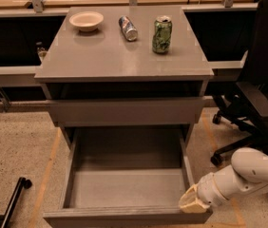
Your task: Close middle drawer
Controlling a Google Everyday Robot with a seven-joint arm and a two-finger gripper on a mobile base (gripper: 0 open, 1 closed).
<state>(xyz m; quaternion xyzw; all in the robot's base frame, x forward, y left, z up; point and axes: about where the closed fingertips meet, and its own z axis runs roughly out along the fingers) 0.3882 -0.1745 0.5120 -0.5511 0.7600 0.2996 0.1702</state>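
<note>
One tan claw (193, 204), on a white arm (248, 175), sits low at the front right corner of the middle drawer (124, 189); I cannot tell whether it is open or closed. That grey drawer is pulled far out towards the viewer. Above it, the upper drawer (124, 110) is nearly shut. The grey worktop (115, 56) carries a bowl (86, 20), a silver can (128, 28) lying down and an upright green can (162, 34). To the right stands a black office chair (262, 89).

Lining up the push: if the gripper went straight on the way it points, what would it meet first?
Probably the open grey box-shaped middle drawer: the cream-tipped gripper, low beside it, points at the drawer's nearest front corner, apparently almost touching; depth is unclear.
</note>
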